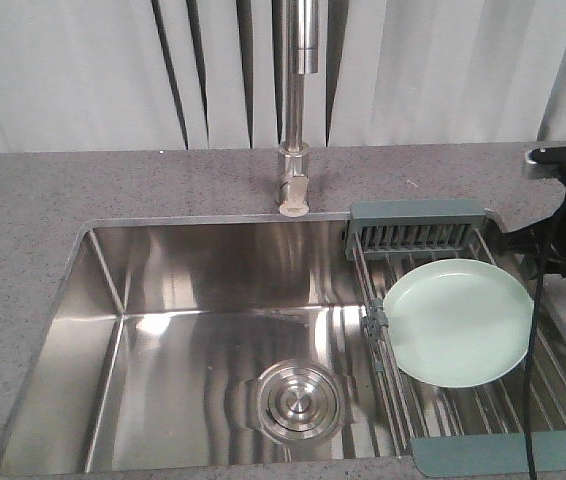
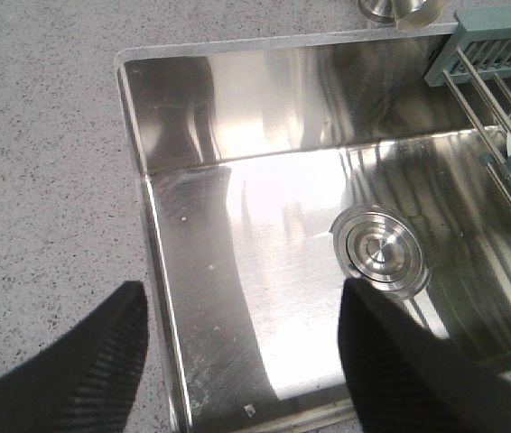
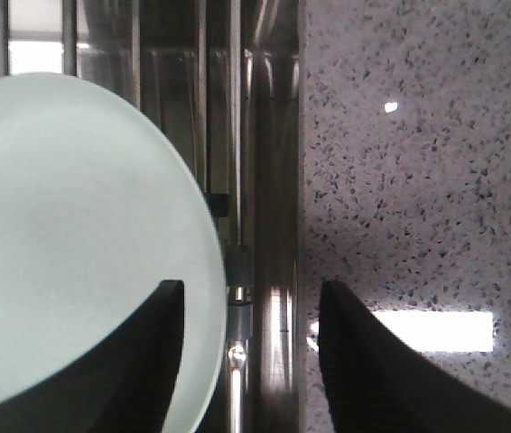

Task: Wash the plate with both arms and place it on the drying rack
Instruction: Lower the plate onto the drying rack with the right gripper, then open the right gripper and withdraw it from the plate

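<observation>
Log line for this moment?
plate on drying rack | left end effector open over sink | right end effector open at plate rim

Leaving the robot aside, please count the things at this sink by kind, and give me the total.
Plate: 1
Drying rack: 1
Faucet: 1
Sink basin: 1
Drain cover: 1
Total: 5
</observation>
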